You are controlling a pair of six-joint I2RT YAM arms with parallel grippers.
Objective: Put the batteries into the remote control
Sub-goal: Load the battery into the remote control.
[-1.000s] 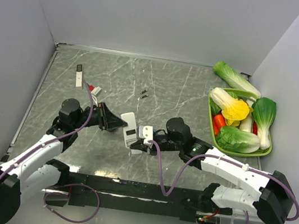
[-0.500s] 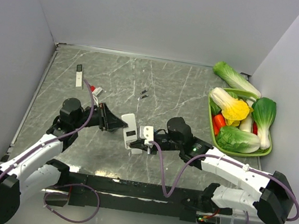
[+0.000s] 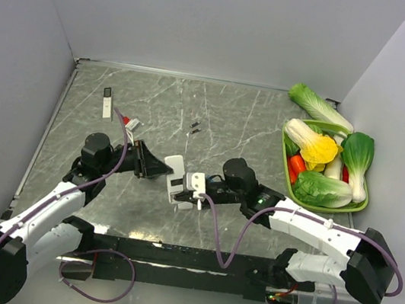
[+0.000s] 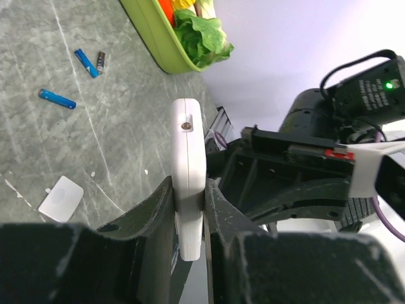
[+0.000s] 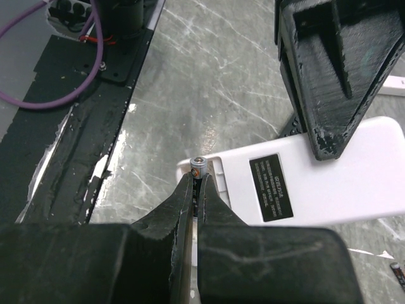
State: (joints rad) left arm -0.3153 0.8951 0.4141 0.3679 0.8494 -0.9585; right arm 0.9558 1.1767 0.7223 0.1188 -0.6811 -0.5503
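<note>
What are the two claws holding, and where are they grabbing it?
The left claw squeezes the white remote across its flat faces. The right claw pinches a small battery by its body, one tip poking out.

The remote control (image 4: 188, 139) is smooth white plastic with a soft satin sheen, and the printed black label (image 5: 273, 188) on its back looks matt. The left gripper (image 4: 188, 193) and right gripper (image 5: 198, 180) have black plastic fingers (image 5: 329, 76), matt, grainy and scuffed pale at the edges. The battery (image 5: 199, 163) shows a bright metal cap. The table (image 3: 231, 118) is polished grey stone-look with white veins, glossy enough to reflect light. The tray (image 4: 155, 35) is shiny green plastic.
</note>
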